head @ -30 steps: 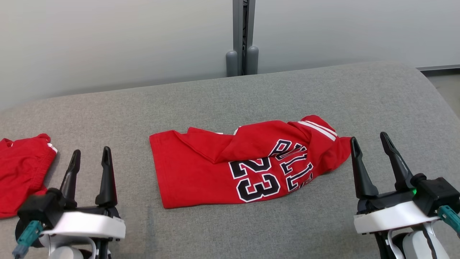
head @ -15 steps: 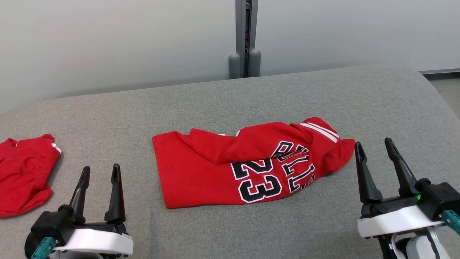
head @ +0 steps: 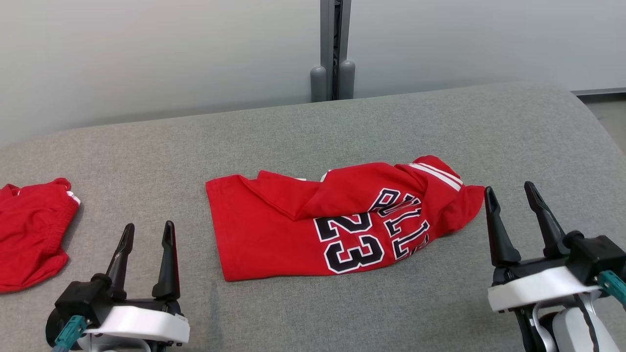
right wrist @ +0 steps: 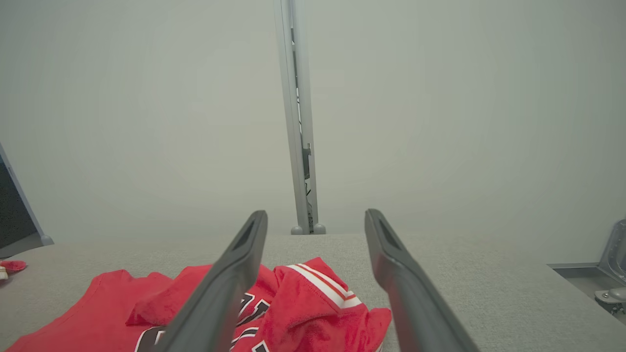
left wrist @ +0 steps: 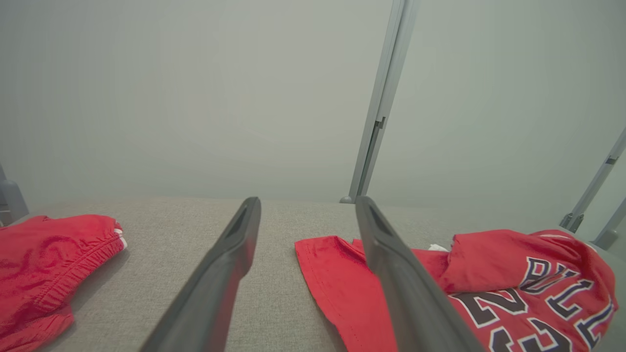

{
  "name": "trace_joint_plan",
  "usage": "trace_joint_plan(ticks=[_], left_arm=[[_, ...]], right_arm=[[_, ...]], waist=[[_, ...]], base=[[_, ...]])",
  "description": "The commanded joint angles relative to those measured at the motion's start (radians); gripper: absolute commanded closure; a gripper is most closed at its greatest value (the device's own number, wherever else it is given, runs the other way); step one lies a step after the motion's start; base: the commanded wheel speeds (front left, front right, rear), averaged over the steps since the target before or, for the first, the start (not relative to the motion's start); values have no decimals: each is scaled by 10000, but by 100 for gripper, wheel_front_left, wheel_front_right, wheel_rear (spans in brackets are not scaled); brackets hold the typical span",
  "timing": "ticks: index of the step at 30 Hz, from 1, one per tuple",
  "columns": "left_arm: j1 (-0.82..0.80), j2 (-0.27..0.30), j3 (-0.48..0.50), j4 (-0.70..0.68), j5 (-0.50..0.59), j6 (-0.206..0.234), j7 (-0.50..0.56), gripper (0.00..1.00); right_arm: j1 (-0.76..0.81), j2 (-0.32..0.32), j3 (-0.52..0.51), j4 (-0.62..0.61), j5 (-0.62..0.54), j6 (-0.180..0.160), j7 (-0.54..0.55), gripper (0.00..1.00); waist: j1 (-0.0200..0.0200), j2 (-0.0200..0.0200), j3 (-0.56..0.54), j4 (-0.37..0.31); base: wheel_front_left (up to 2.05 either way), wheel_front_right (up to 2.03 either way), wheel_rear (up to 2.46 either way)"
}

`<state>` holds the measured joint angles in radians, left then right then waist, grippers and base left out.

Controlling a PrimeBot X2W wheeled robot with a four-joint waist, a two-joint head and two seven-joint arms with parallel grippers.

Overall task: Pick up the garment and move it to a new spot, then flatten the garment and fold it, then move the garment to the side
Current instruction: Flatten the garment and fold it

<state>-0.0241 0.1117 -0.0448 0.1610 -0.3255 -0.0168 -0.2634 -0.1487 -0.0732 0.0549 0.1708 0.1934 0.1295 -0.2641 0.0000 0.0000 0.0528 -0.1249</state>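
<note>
Tapered black fingers (head: 167,259) on left gripper (head: 149,226) and right gripper (head: 509,188), white wrist collars (head: 533,294), teal cable plugs (head: 611,285)

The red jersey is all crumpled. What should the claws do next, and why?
Probably ease the right claw onto the nearest corner of the red jersey and pinch it: that corner lies beside its tips, and it and the left claw are open.

both the left hand (head: 146,232) and right hand (head: 511,194) hover open, fingers forward.
</note>
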Motion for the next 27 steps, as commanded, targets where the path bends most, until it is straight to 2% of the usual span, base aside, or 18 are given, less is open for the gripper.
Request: trace_joint_plan(ticks=[1, 5, 9, 15, 16, 21, 27], left_arm=[[-176, -8, 7, 53, 83, -74, -20, 0], [-410, -77, -87, 191, 69, -167, -20, 0], [-569, -107, -176, 311, 69, -237, -21, 0], [-814, -135, -313, 544, 47, -349, -21, 0], [-814, -135, -313, 544, 47, -349, -21, 0], [-1067, -170, -394, 703, 24, -426, -19, 0], [-1260, -226, -391, 858, -11, -515, -21, 0]], right_arm=[[-240, -134, 66, 250, 146, 23, -2, 0], [-978, -481, 431, 1418, 472, 23, 3, 0], [-2113, -901, 1006, 2658, 1060, 23, 530, 0], [-3879, -1362, 2093, 4040, 2211, 23, 2053, 0], [-3879, -1362, 2093, 4040, 2211, 23, 2053, 0], [-5183, -1558, 2659, 5281, 3011, 20, 3550, 0], [-6411, -1409, 3001, 6925, 3293, 22, 4948, 0]], waist=[[0, 0, 42, 13], [0, 0, 190, 69], [0, 0, 375, 183], [0, 0, 625, 453], [0, 0, 625, 453], [0, 0, 822, 758], [0, 0, 1021, 1188]], base=[[0, 0, 0], [0, 0, 0], [0, 0, 0], [0, 0, 0], [0, 0, 0], [0, 0, 0], [0, 0, 0]])
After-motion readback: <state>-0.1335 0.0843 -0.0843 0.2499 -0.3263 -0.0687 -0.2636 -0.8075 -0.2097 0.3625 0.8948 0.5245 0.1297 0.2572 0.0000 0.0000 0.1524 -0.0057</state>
